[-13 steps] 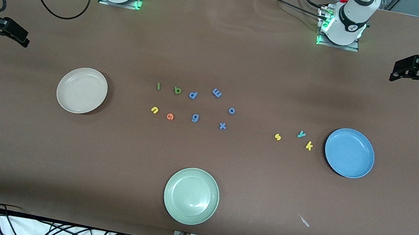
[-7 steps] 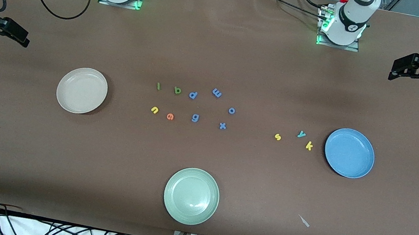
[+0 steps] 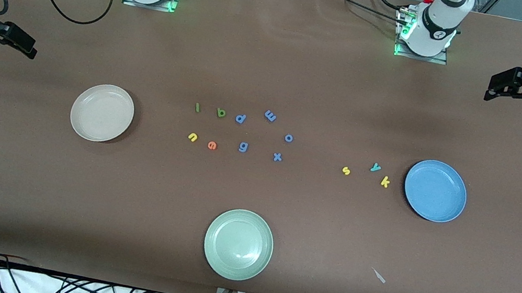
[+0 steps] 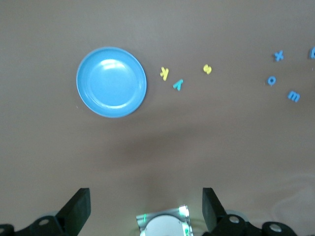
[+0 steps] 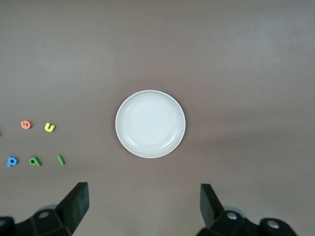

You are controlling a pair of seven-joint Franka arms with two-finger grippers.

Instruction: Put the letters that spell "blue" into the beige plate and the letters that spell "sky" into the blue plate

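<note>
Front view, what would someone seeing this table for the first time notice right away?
Three plates on the brown table: the beige plate toward the right arm's end, the blue plate toward the left arm's end, and a pale green plate nearest the camera. Between the beige and blue plates lie small colourful foam letters. The left gripper and right gripper wait at the table's ends, fingers open.
</note>
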